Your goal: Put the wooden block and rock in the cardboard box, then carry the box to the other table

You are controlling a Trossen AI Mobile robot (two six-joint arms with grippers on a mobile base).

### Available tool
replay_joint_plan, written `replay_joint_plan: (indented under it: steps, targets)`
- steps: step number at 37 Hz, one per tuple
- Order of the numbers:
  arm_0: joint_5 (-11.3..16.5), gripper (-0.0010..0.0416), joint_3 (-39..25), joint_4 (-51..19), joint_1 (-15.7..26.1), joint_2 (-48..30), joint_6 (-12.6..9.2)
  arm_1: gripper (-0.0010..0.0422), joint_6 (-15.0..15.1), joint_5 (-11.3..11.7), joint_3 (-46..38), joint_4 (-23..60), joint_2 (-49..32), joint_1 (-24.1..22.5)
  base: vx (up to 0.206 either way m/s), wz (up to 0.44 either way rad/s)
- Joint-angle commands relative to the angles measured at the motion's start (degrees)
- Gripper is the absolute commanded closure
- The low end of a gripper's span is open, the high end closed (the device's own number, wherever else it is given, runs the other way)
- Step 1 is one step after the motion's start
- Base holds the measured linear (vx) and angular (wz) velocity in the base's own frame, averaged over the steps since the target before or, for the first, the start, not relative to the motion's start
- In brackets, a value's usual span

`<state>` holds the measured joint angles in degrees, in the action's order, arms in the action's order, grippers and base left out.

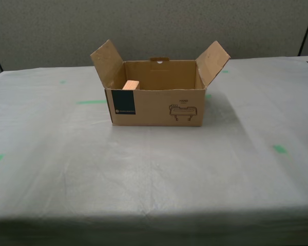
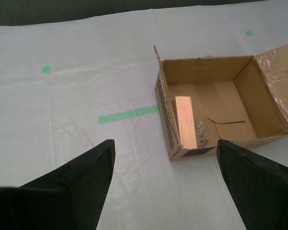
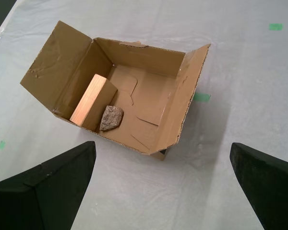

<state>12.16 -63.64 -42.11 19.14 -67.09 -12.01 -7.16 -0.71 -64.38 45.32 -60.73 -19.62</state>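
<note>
Both grippers spread wide above wrinkled grey table (image 1: 154, 174).

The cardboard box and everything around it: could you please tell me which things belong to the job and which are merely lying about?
Belonging to the job:
- cardboard box
- wooden block, inside the box
- rock, inside the box beside the block
- grey-covered table that the box stands on

Just there:
- green tape marks on the covering
- grey wall behind the table

You've got open top access to the cardboard box (image 1: 156, 105); flaps splay outward. Inside, the wooden block (image 3: 89, 100) and the rock (image 3: 111, 118), touching, crowd one end; the rest of the floor is free. The other table (image 1: 143, 174) is bare around it.
</note>
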Motion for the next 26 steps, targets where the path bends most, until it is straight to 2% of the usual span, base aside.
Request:
replay_joint_plan:
  steps: [1,26]
  targets:
    - [-0.1,0.0016,-0.1,0.1,0.0,0.0,0.0,0.0126,0.2,0.1,-0.1,0.0,0.0,0.0,0.0,0.0]
    - [-0.1,0.0016,-0.1,0.1,0.0,0.0,0.0,0.0126,0.1,0.1,-0.1,0.0,0.0,0.0,0.0,0.0]
